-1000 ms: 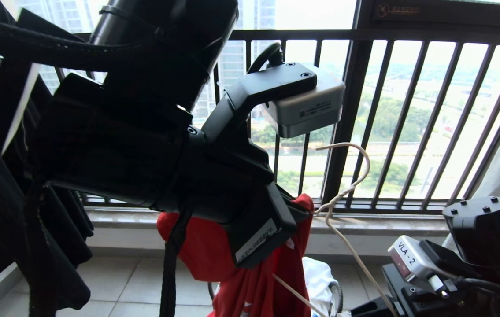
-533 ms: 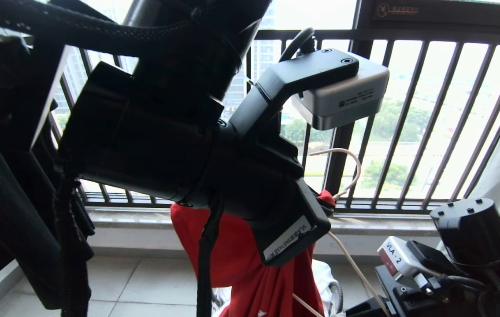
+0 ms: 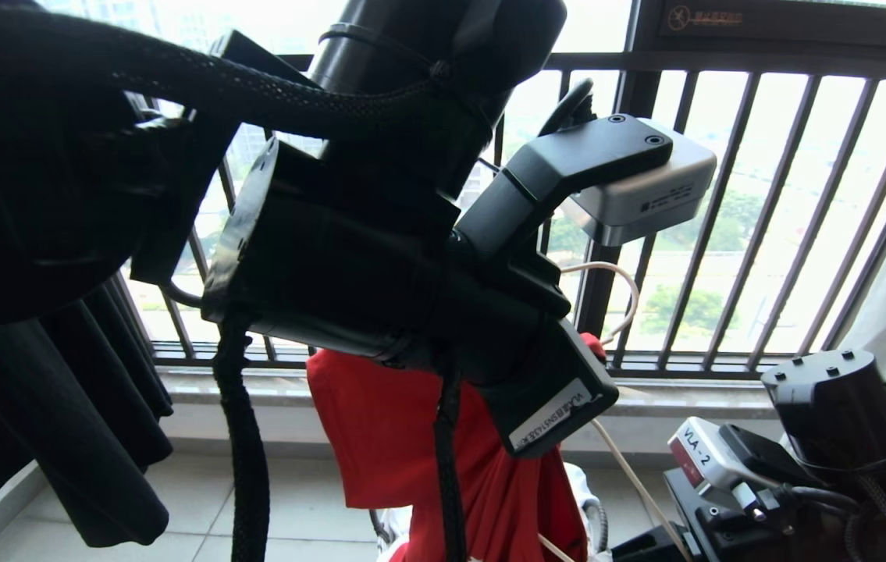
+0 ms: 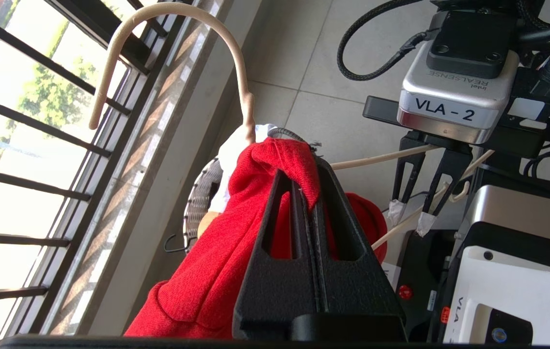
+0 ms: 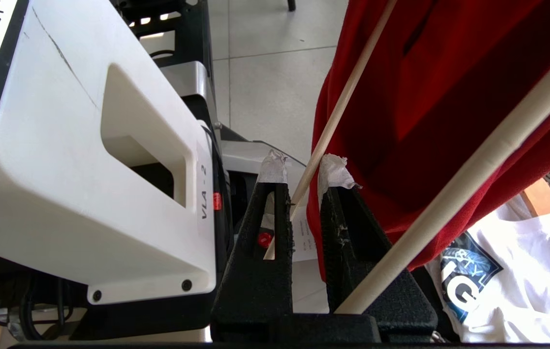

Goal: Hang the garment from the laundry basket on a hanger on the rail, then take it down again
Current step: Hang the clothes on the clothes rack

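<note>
The left arm is filling most of the near left of the scene, reaching up and away toward the dark barred window railing (image 3: 724,234). A black garment (image 3: 60,437) is hanging at the far left beside it. Below the arm, the red T-shirt (image 3: 380,437) is dangling above the tiled floor (image 3: 201,499), its upper edge bunched and pinched tight in the left gripper (image 4: 309,179), whose jaws are clenched on a fold of the red cloth right by the twisted neck of the white wire hanger (image 4: 168,29). The hanger's hook is curving up free in front of the railing, touching nothing that I can see, and its thin arms are slanting down to the right.

Low on the right, the right gripper (image 5: 299,172) is grasping one of those hanger arms between its taped fingertips (image 5: 335,172), narrowly parted around the wire, with the red cloth hanging just beside it.

Under the shirt, the laundry basket (image 4: 197,203) is sitting on the floor, only part of its woven rim showing, with a white graphic-print shirt (image 5: 512,286) lying in it.
</note>
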